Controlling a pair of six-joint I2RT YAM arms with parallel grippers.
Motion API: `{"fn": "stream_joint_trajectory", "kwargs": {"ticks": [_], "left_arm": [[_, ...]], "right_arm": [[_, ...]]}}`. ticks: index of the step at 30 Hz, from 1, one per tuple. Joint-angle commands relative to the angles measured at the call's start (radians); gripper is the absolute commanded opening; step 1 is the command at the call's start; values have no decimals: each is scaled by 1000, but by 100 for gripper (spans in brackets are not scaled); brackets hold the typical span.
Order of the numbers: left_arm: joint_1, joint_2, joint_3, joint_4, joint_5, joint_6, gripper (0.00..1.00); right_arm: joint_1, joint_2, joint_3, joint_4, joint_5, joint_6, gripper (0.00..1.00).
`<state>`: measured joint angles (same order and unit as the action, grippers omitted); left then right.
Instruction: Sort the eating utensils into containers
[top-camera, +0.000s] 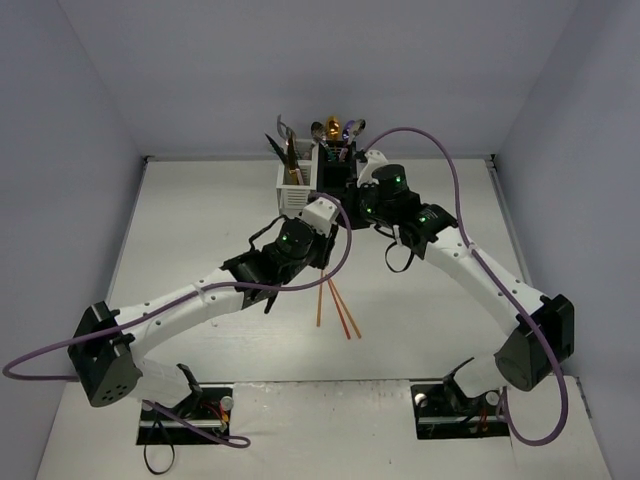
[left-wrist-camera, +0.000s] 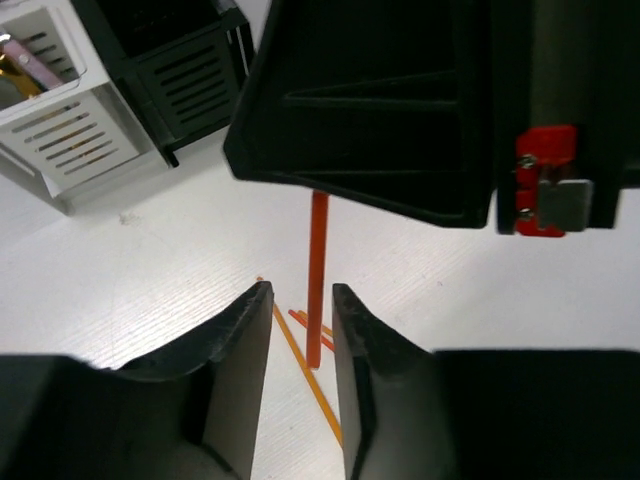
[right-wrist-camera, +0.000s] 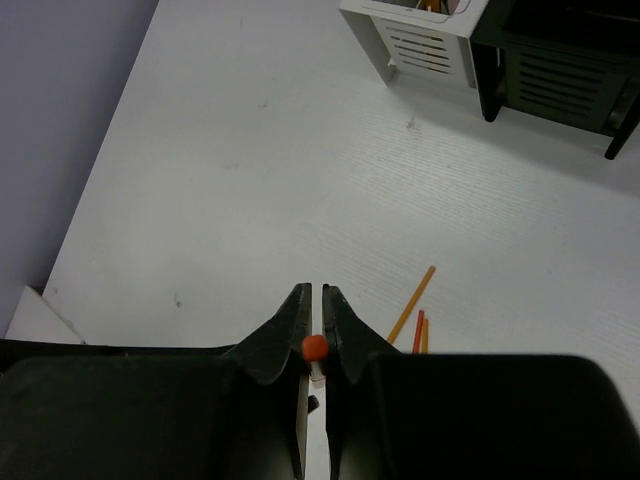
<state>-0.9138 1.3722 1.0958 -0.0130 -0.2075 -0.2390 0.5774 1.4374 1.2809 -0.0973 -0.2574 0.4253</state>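
A thin orange-red chopstick (left-wrist-camera: 318, 270) hangs upright above the table. My right gripper (right-wrist-camera: 316, 292) is shut on its top end (right-wrist-camera: 314, 347). My left gripper (left-wrist-camera: 300, 292) sits lower, its jaws open on either side of the chopstick's lower part without touching it. Three more chopsticks (top-camera: 336, 306) lie fanned out on the table under the arms, and they also show beneath the left fingers (left-wrist-camera: 305, 360). The white container (top-camera: 295, 186) and the black container (top-camera: 335, 172) stand joined at the back, with several spoons and forks (top-camera: 330, 130) upright in them.
The right arm's black housing (left-wrist-camera: 380, 110) fills the top of the left wrist view, close over my left fingers. Both arms meet just in front of the containers. Purple cables loop from each arm. Grey walls close in the table on three sides.
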Motion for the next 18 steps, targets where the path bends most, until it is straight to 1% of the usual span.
{"fn": "stream_joint_trajectory", "kwargs": {"ticks": [1, 2, 3, 6, 9, 14, 18], "left_arm": [[52, -26, 37, 15, -18, -68, 49], [58, -32, 33, -12, -17, -83, 57], [65, -38, 27, -29, -16, -95, 62], [101, -55, 1, -77, -13, -132, 73], [135, -74, -19, -132, -7, -187, 83], [172, -109, -65, -231, -1, -233, 88], [185, -141, -112, -258, 8, -255, 89]], "right_arm": [[-11, 51, 101, 72, 79, -65, 0], [-17, 69, 125, 74, 90, -74, 0], [-22, 87, 148, 76, 105, -87, 0], [-41, 140, 218, 93, 154, -143, 0], [-70, 208, 290, 155, 192, -171, 0], [-115, 311, 392, 246, 214, -196, 0], [-125, 406, 483, 312, 244, -232, 0]]}}
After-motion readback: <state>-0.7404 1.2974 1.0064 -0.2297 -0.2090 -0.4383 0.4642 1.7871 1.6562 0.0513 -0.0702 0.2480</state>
